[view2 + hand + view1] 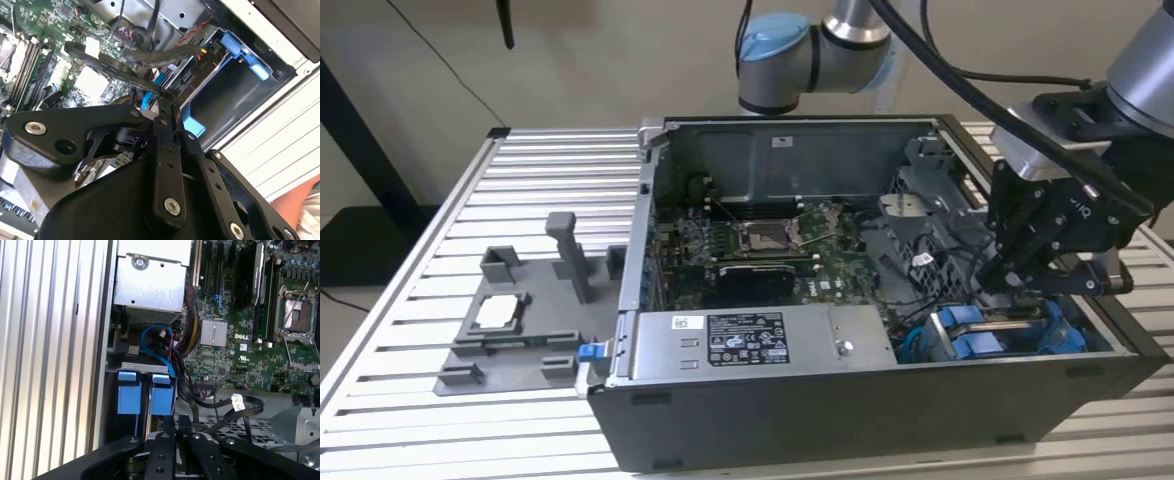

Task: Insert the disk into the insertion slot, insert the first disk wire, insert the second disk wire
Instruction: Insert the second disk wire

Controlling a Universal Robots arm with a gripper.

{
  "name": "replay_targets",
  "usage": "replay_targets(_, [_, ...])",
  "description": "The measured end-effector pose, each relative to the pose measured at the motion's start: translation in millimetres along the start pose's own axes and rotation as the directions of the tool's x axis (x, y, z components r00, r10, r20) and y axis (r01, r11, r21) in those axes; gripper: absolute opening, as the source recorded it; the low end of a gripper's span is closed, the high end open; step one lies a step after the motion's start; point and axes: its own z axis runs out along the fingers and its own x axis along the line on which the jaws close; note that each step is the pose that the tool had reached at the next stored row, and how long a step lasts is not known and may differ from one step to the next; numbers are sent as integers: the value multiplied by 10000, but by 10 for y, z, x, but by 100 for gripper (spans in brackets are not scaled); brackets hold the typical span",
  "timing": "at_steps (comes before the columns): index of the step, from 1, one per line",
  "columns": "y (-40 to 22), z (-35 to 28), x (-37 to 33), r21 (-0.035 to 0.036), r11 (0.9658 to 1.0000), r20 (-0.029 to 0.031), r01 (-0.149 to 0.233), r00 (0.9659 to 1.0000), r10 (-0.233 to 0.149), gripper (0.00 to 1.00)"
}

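Black-and-white printed label (744, 338) on the silver box (847, 325): lines too small to tell. White lettering on the motherboard (240, 340), a printed tag (237, 401) on a black cable (220, 405), possibly letters on a black connector (202, 64).

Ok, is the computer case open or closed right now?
Open: the computer case lies with no panel on its upward side, so the motherboard is exposed in the exterior view.
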Motion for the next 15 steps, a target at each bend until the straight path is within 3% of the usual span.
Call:
replay_targets(2, [-9, 1, 19, -19, 10000, 112, 3, 9999, -3, 15])
replay_targets(5, [-14, 6, 57, -63, 10000, 171, -26, 9998, 27, 15])
replay_targets(9, [-27, 13, 85, -170, 9998, 202, -61, 9998, 64, 15])
replay_targets(15, [-99, 15, 122, -313, 9995, 247, -79, 9997, 86, 15])
